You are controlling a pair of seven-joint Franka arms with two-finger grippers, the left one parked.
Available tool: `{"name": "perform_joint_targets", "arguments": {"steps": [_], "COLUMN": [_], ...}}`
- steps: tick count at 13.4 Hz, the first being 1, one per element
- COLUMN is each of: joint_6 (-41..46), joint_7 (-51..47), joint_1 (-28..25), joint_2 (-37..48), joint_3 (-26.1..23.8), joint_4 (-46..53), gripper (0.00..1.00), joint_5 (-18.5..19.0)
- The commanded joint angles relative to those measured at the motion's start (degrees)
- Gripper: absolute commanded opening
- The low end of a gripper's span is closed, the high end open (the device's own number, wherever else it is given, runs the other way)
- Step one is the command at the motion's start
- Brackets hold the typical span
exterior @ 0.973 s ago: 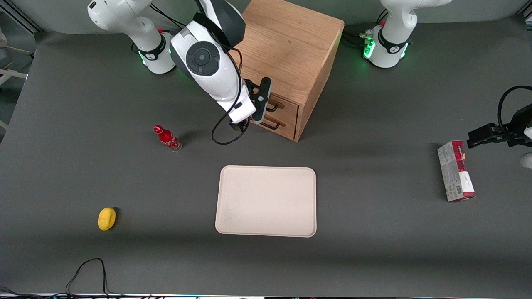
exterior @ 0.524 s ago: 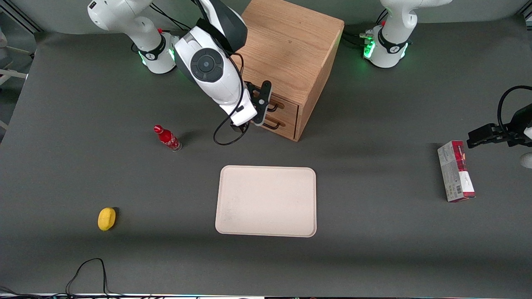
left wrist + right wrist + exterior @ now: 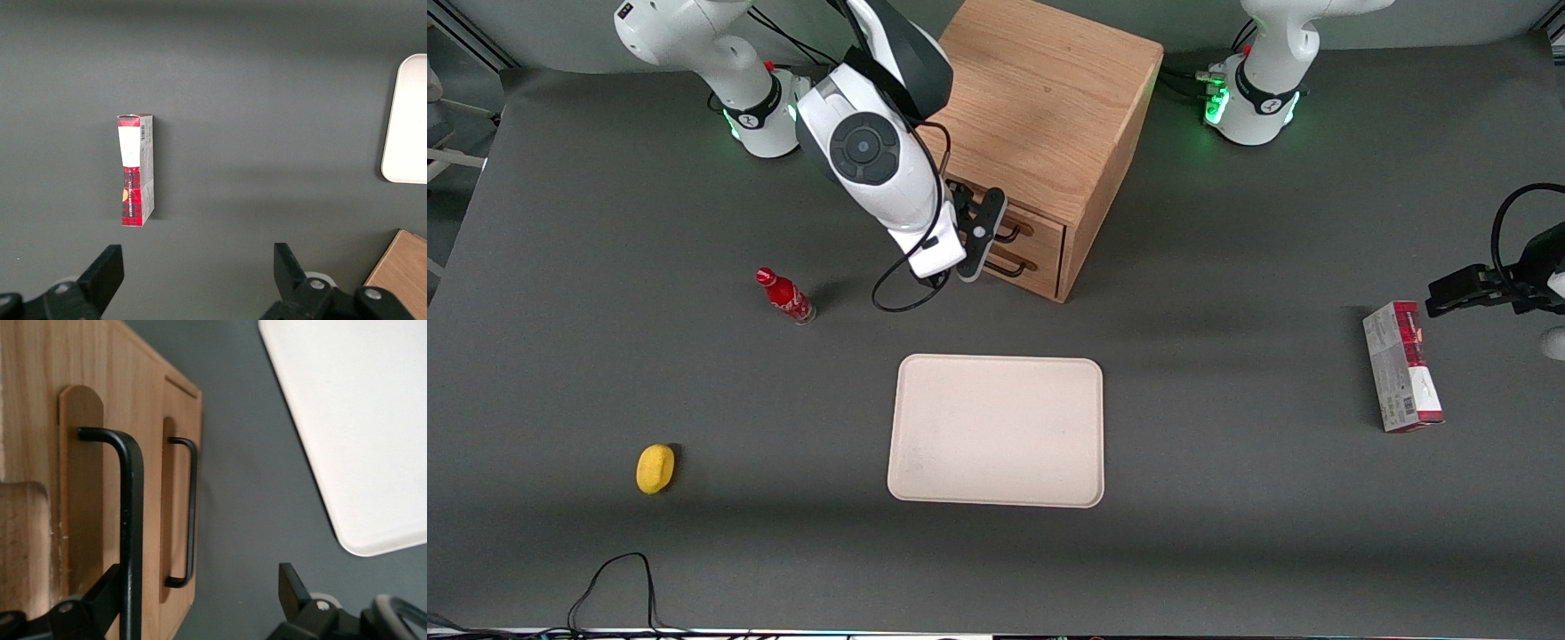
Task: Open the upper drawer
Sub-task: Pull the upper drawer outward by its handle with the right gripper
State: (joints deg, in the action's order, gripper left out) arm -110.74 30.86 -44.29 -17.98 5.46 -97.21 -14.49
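The boxy light-oak wooden cabinet (image 3: pixel 1049 116) stands on the dark grey desk (image 3: pixel 1227 533), its two drawer fronts angled toward the front camera. The upper drawer (image 3: pixel 1040 228), the topmost of the two, sits flush in the cabinet face, shut, and carries a thin black wire handle (image 3: pixel 130 520). The lower drawer (image 3: pixel 1032 267) lies directly beneath it.

The right arm's black two-finger pincer (image 3: pixel 971 240) is positioned in front of the cabinet at the level of the drawer handles. Its fingers (image 3: pixel 293 587) are spread apart, holding nothing. In the wrist view one finger sits just beside the upper handle; whether they touch cannot be told.

Nearer the front camera than the cabinet lies a cream rectangular tray (image 3: pixel 996 431). A small red bottle (image 3: pixel 785 296) stands toward the working arm's end of the desk from the cabinet; a yellow lemon-shaped object (image 3: pixel 655 468) lies nearer still to the camera. A red-and-grey carton (image 3: pixel 1401 366) lies toward the parked arm's end.
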Motion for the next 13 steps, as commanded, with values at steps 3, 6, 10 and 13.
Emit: {"name": "perform_joint_targets", "arguments": {"steps": [3, 6, 10, 13], "joint_6": [-0.53, -0.45, -0.45, -0.18], "joint_7": [-0.89, -2.64, -3.79, -3.79], "joint_1": [0.35, 0.35, 0.35, 0.87], "joint_2": [-2.41, -4.17, -6.28, -8.12], "joint_3": [3.33, 5.44, 6.14, 7.55], "joint_4": [2.81, 5.17, 7.11, 9.92], "gripper": [1.0, 1.0, 1.0, 1.0], "joint_5": [-1.06, -1.06, -0.98, -0.98]}}
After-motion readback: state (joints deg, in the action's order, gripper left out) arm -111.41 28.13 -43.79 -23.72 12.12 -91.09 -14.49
